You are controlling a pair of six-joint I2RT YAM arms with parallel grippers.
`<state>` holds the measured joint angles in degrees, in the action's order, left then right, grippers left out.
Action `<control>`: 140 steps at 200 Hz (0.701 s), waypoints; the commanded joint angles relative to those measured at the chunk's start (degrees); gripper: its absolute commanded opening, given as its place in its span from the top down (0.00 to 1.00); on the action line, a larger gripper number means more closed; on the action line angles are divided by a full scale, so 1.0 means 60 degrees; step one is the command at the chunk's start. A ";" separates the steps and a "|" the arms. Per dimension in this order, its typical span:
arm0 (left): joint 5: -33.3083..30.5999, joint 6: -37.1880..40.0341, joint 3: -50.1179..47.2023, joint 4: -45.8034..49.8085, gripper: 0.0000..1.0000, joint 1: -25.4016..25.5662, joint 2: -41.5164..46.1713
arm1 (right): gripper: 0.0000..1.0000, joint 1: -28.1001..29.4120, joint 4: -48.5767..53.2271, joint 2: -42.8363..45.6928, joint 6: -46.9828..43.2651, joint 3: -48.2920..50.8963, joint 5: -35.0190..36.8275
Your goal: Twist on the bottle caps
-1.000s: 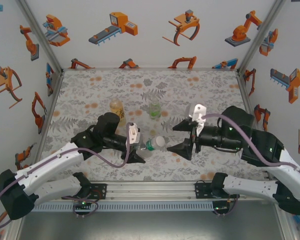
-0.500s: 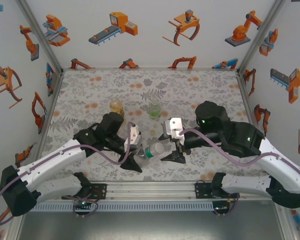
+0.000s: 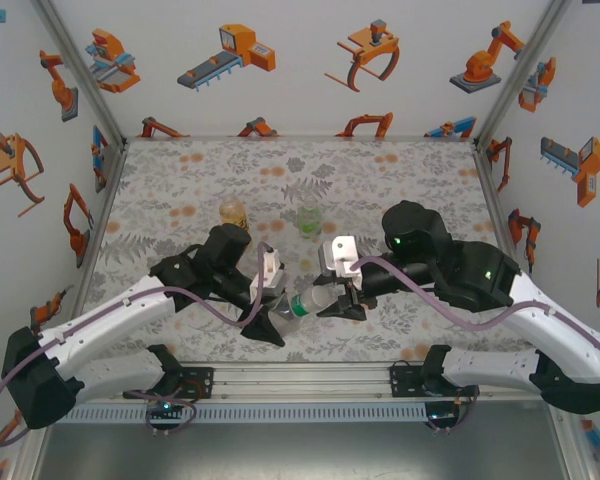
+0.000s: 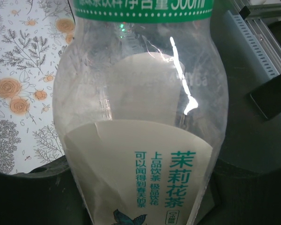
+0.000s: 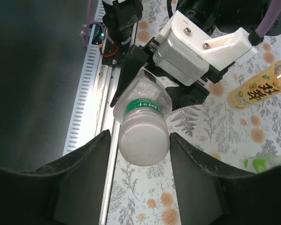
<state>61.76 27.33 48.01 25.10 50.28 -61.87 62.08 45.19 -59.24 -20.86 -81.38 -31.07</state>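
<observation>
Two arms meet well above the flowered table [image 3: 180, 190], near its front edge. There the left claw [image 3: 278, 322] is clenched on the clear green-labelled bottle [image 3: 302, 304], holding it on its side with the neck toward the right arm. The right claw [image 3: 342, 302] stands partly open. Its fingers [image 5: 84, 178] flank the bottle's white cap [image 5: 144, 140], one with a slim gap, the other almost touching. Farther back on the table stand the amber bottle [image 3: 234, 212] and the squat green bottle [image 3: 309, 220], well apart from both claws.
</observation>
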 commanded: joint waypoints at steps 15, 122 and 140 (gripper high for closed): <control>0.0342 0.0297 0.0326 0.0123 1.00 0.0032 0.0021 | 0.59 0.0030 -0.0292 0.0149 0.0147 0.0090 -0.0193; -0.3862 -0.0904 -0.0648 -0.2830 1.00 0.0028 0.1500 | 0.92 0.0035 -0.1002 0.0383 0.3894 0.0855 0.2238; -0.4784 -0.0847 -0.0719 -0.2956 1.00 0.0028 0.1652 | 1.00 0.0038 -0.1134 0.0324 0.5337 0.0871 0.3254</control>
<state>43.51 24.43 43.94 15.51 50.70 -53.95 62.02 38.09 -57.21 -3.62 -77.49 -19.46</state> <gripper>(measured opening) 0.537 0.414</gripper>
